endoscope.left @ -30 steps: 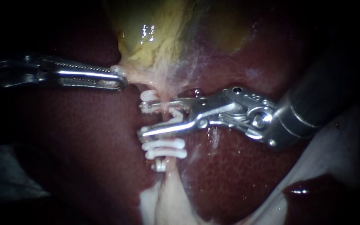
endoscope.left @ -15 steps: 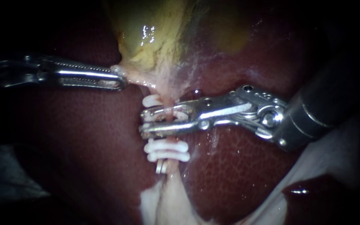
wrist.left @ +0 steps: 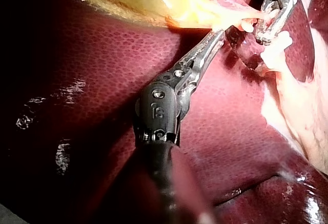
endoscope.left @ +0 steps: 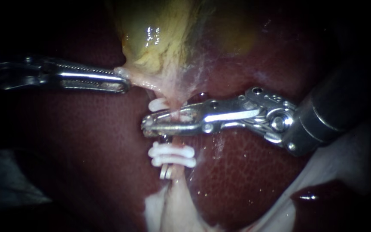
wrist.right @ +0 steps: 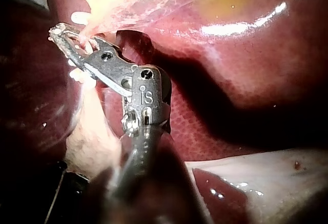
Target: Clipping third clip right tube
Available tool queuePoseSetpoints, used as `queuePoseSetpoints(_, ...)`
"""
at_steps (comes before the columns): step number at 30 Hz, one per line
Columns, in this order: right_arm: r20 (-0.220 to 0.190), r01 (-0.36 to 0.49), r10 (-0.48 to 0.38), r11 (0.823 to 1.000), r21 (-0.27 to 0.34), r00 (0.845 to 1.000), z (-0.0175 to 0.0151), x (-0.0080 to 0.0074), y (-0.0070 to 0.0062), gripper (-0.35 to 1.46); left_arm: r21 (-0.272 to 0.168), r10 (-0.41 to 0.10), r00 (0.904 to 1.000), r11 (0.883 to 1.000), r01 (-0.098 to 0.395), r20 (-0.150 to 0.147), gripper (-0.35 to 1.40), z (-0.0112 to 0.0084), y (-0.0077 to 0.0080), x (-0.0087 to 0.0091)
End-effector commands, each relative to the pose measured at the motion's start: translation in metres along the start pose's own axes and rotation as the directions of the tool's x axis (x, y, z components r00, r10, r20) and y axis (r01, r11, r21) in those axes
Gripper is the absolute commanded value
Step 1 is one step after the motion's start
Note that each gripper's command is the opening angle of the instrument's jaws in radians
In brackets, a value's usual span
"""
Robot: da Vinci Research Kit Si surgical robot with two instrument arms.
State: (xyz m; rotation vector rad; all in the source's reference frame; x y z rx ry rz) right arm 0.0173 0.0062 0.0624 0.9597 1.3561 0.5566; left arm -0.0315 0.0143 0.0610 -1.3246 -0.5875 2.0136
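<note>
Squeezing your right instrument (endoscope.left: 147,128), you brought its jaws from apart to clamped on the clip (endoscope.left: 177,117) around the tube (endoscope.left: 174,174), between the placed clips (endoscope.left: 172,155), likely latching it; your left instrument (endoscope.left: 126,84) kept its jaws gripping the gallbladder (endoscope.left: 151,38).

Your tube (endoscope.left: 177,141) is crowded: the right instrument (endoscope.left: 147,127) clamps across it, with the upper clip (endoscope.left: 157,104) just above and the lower clips (endoscope.left: 172,155) just below. The left instrument (endoscope.left: 124,83), gripping the gallbladder (endoscope.left: 151,47), bars the upper-left approach. Bare liver (endoscope.left: 86,150) lies open on the tube's left.
</note>
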Motion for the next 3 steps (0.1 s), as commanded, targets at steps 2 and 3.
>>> queuePoseSetpoints(2, 0.000, 0.001, -0.001, 1.000, 0.000, 1.000, -0.0001, -0.0001, 0.0001, -0.35, 0.000, 0.000, 1.0000, 1.000, 0.000, 0.000, -0.35, 0.0000, 0.0000, 0.0000)
queuePoseSetpoints(3, -0.001, 0.001, -0.001, 1.000, -0.003, 1.000, -0.0001, -0.0001, 0.0001, -0.35, 0.000, 0.000, 1.0000, 1.000, 0.000, 0.000, -0.35, 0.0000, 0.0000, 0.0000)
